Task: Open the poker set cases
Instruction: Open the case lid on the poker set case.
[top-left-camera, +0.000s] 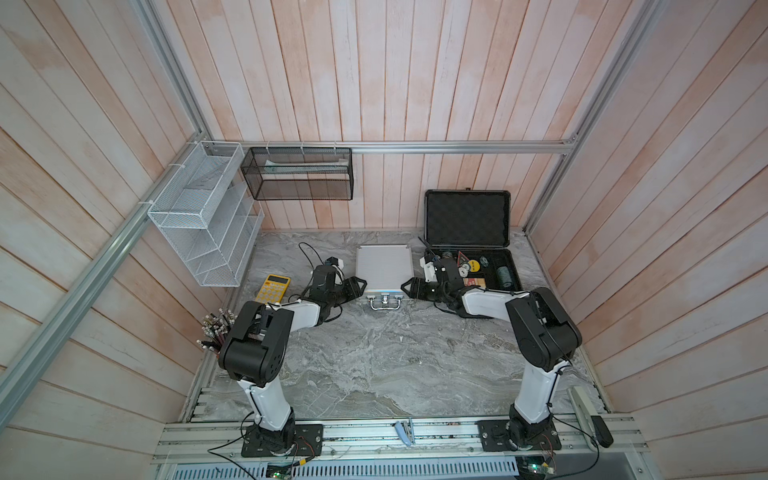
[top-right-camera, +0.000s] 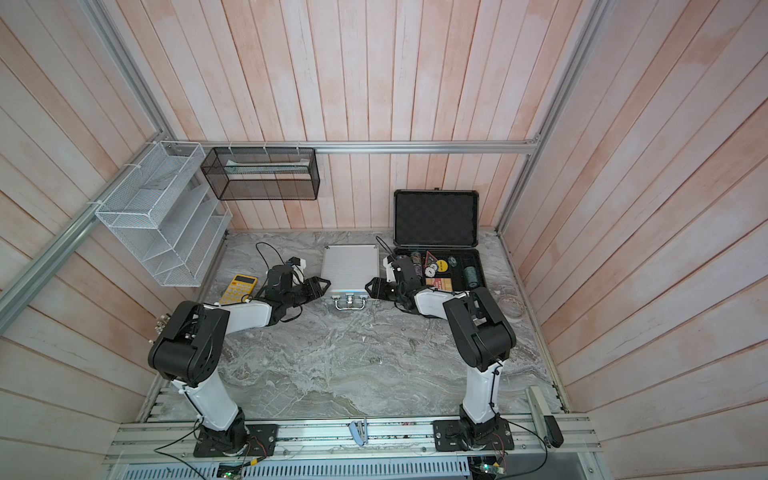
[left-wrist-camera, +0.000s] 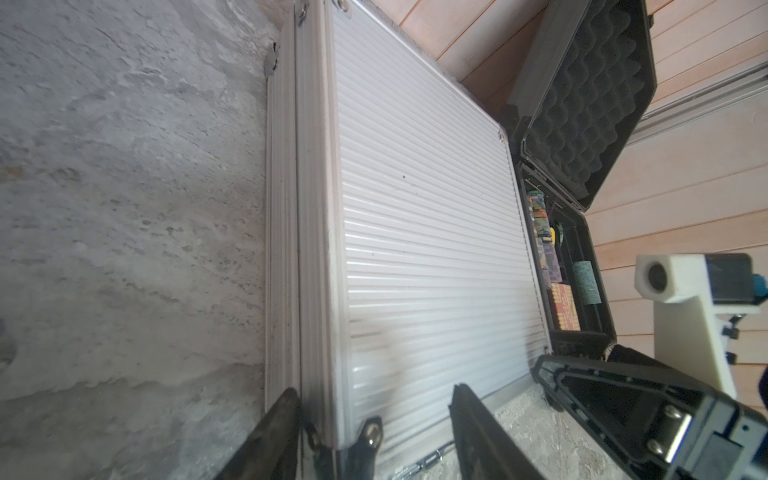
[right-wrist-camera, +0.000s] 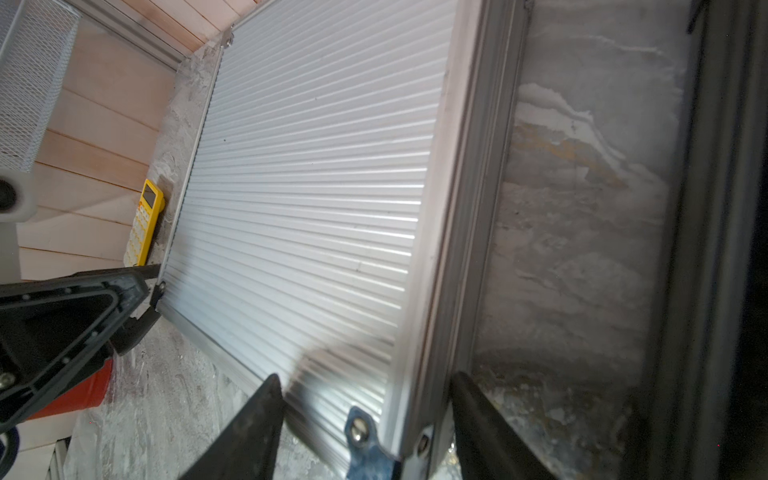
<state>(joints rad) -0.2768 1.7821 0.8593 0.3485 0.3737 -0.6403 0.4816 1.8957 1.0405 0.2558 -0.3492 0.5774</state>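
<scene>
- At the rear middle of the table (top-left-camera: 374, 353), the silver case (top-left-camera: 384, 266) is laid flat, shut
- Its near corners are straddled by left gripper (top-left-camera: 360, 286) and right gripper (top-left-camera: 405, 286), jaws spread
- Beside it, the dark case (top-left-camera: 467, 220) is shown open

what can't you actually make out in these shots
silver case latches: too small in both top views, cut off at the frame edge in both wrist views.
dark case tray, the end nearest the silver case: hidden by the right arm in both top views.
pencils: whatever holds them is behind the left arm in both top views.
chips: markings too small in every view.
</scene>
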